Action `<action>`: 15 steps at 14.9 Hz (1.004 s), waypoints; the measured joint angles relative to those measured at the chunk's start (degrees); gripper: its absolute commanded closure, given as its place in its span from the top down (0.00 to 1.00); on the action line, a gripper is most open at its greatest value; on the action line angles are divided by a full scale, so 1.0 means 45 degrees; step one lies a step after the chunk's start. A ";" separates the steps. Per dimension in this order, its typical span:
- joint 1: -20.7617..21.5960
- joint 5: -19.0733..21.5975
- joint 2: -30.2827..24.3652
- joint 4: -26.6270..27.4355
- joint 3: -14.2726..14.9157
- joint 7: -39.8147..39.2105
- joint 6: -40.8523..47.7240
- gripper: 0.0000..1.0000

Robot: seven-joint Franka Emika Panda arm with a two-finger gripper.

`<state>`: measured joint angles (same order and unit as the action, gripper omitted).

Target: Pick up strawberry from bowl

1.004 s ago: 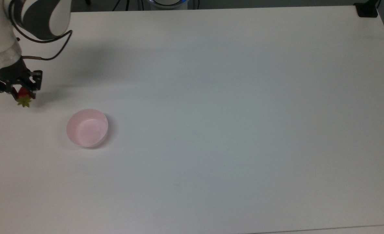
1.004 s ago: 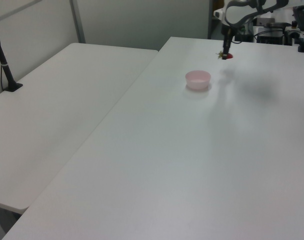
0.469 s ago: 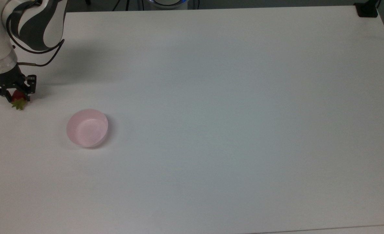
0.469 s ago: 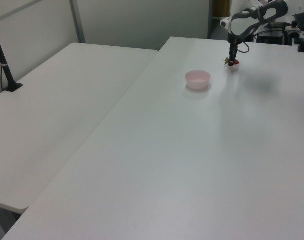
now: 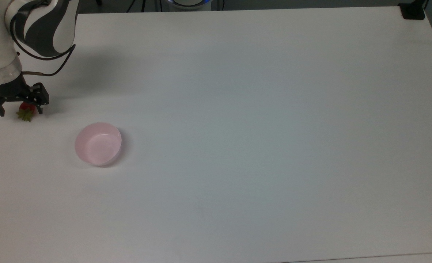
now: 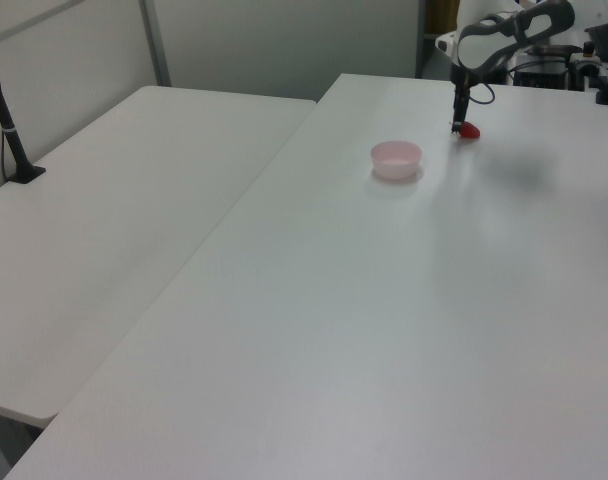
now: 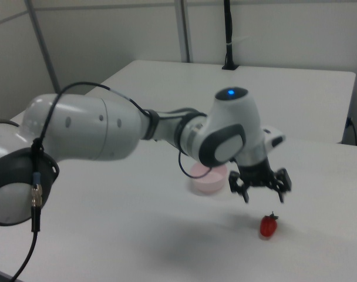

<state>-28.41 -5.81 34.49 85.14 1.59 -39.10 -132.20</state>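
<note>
The strawberry lies on the white desk, out of the bowl and clear of it, glossy red with its leafy crown showing green at one end. In the top view it sits at the far left edge, crown pointing toward the bottom of the picture; in the left view it is a small red spot just past the bowl. Right above it hangs the end effector, its two black fingers spread wide apart and gripping nothing; in the right view there is a plain gap of air between the fingertips and the fruit, which rests a little below them, between the two from left to right. In the top view the spread fingers straddle the berry, one on either side. The pale pink bowl stands well apart from the strawberry, toward the top view's lower right, upright, with a smooth bare inside; in the right view it sits behind the arm's wrist. The white and grey arm reaches in from the right view's left, a black cable looping along it. A second white desk stands alongside in the left view.
</note>
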 measured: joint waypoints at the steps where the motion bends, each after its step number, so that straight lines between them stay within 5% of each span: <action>1: 0.0278 0.0000 -0.0207 -0.0058 -0.0054 0.0478 0.0000 1.00; 10: 0.4736 0.0005 -0.3673 -0.0126 -0.0200 0.7864 0.5403 1.00; 15: 0.6543 0.0004 -0.4521 -0.0055 -0.0203 1.1113 0.7246 1.00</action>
<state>1.03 -5.79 14.15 84.90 0.67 10.91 -99.59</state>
